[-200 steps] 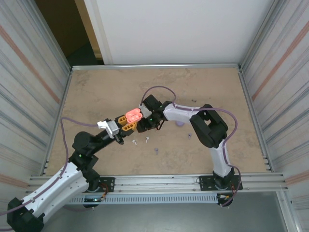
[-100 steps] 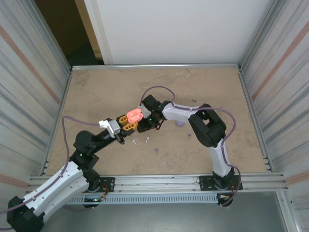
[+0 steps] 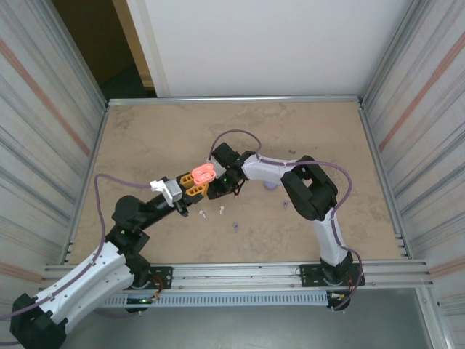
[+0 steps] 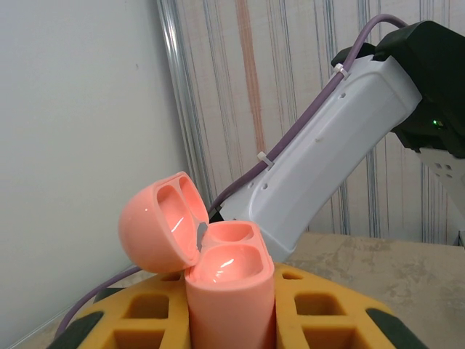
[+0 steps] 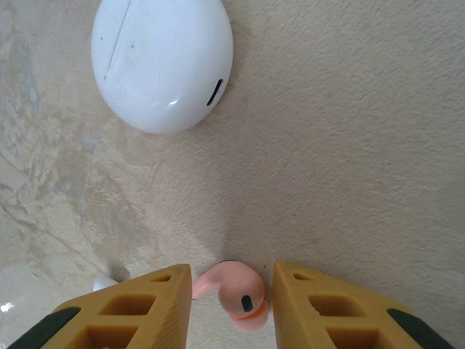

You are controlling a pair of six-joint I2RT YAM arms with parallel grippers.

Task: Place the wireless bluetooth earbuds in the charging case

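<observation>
My left gripper [image 4: 232, 316] is shut on an upright coral-pink charging case [image 4: 229, 287]. Its lid is hinged open to the left and both wells are bare. From above, that case [image 3: 201, 173] hangs just left of my right gripper [image 3: 216, 192]. A coral-pink earbud [image 5: 240, 291] lies on the table between my right gripper's [image 5: 231, 292] yellow fingers [image 5: 145, 305]. Its stem reaches the left finger, and a thin gap remains on the right. Two white earbuds [image 3: 203, 214] [image 3: 220, 211] and two purple earbuds [image 3: 235, 227] [image 3: 285, 204] lie loose on the table.
A shut white case [image 5: 161, 62] rests on the table just beyond the pink earbud. A purple case [image 3: 271, 186] sits beside the right forearm. Striped walls [image 3: 51, 138] close in both sides, and a metal rail [image 3: 232, 273] runs along the near edge.
My right gripper's jaws have narrowed around the pink earbud. Both wrists and the pink case have barely moved.
</observation>
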